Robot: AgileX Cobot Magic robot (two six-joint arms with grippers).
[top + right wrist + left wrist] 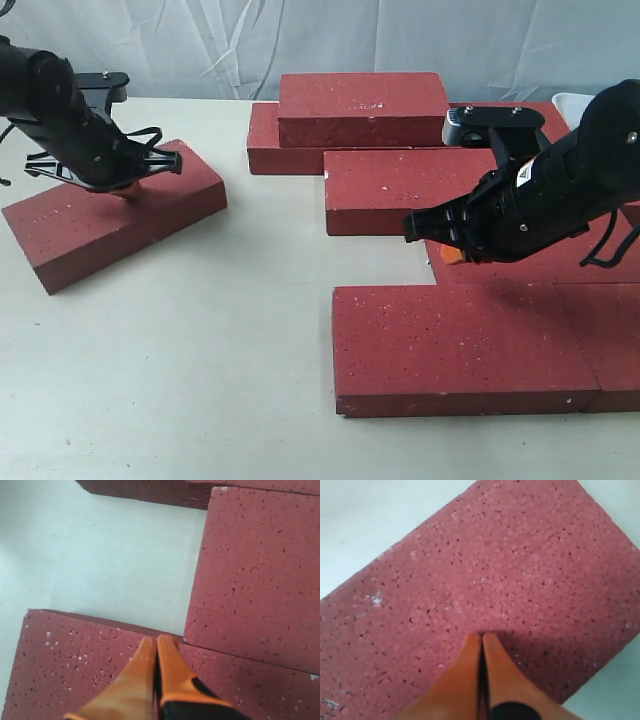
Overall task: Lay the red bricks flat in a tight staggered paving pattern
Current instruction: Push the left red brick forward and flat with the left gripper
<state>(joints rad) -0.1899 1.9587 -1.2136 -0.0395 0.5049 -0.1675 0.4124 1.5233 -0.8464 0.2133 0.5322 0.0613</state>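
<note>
My left gripper (482,636), pinched closed and empty, rests its tips on the stray red brick (90,225), lying skewed, well left of the paved bricks (460,345) where my closed right gripper (156,641) hovers.

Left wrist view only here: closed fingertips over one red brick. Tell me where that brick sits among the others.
Observer: That lone brick lies flat and angled on the left, apart from the other bricks.
Operator: Report the right gripper.
Observer: The right gripper is shut, its tips over the front brick, at its far edge.
Operator: Name anything not flat on the table.
Observer: At the back, the top brick lies stacked on a lower brick.
</note>
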